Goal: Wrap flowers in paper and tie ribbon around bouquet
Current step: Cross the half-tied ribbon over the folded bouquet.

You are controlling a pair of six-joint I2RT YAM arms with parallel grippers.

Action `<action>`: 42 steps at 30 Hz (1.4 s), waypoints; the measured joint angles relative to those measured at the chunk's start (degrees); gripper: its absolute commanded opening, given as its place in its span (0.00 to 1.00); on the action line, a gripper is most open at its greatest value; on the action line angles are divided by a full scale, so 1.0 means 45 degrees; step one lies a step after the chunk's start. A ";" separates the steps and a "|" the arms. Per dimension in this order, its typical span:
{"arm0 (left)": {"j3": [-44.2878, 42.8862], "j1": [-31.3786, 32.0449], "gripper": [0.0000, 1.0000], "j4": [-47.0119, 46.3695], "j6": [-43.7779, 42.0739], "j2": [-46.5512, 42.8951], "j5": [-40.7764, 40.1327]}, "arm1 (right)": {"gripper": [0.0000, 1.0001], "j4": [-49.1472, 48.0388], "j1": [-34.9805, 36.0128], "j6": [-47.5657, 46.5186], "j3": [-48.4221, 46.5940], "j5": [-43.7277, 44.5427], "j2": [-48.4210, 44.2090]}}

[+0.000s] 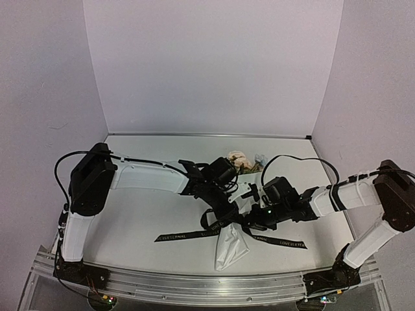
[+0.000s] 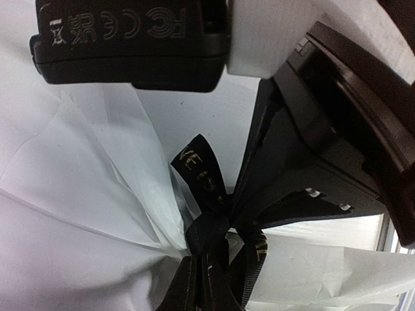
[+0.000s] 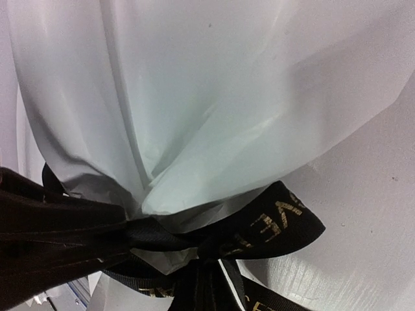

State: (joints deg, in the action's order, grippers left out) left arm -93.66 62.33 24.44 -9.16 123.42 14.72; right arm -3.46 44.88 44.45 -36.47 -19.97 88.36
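Note:
The bouquet lies mid-table, peach and pale blue flowers (image 1: 241,160) at the far end and the white paper (image 1: 230,249) cone pointing toward me. The black lettered ribbon (image 1: 178,236) is knotted round the cone's neck, its two tails lying flat to left and right. Both grippers meet over the knot. My left gripper (image 1: 228,210) is shut on ribbon strands just below the knot (image 2: 207,233), with a loop (image 2: 204,172) above. My right gripper (image 1: 249,220) is shut on ribbon strands beside a lettered loop (image 3: 279,223). Crumpled paper (image 3: 194,97) fills that view.
White backdrop walls (image 1: 214,65) close the table at the back and sides. An aluminium rail (image 1: 194,285) runs along the near edge between the arm bases. A black cable (image 1: 295,159) arcs above the right arm. The right arm's black wrist (image 2: 324,123) crowds the left wrist view.

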 measured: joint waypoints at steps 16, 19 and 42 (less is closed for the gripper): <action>0.2380 -0.0066 0.00 -0.2725 0.1175 -0.1468 -0.0335 | 0.00 -0.0005 -0.0107 -0.0001 0.0228 -0.0114 -0.0254; 0.2745 -0.0157 0.00 -0.3394 0.1571 -0.1856 -0.0334 | 0.00 0.0010 -0.0107 -0.0005 0.0228 -0.0157 -0.0314; 0.4399 -0.1077 0.00 -0.5147 0.3734 -0.2593 -0.0339 | 0.00 0.1716 -0.0864 -0.0496 0.0228 -0.0190 -0.1200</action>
State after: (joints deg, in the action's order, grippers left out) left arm -73.86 57.48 1.28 7.65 111.75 13.19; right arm 4.26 41.00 42.21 -35.44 -20.82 82.96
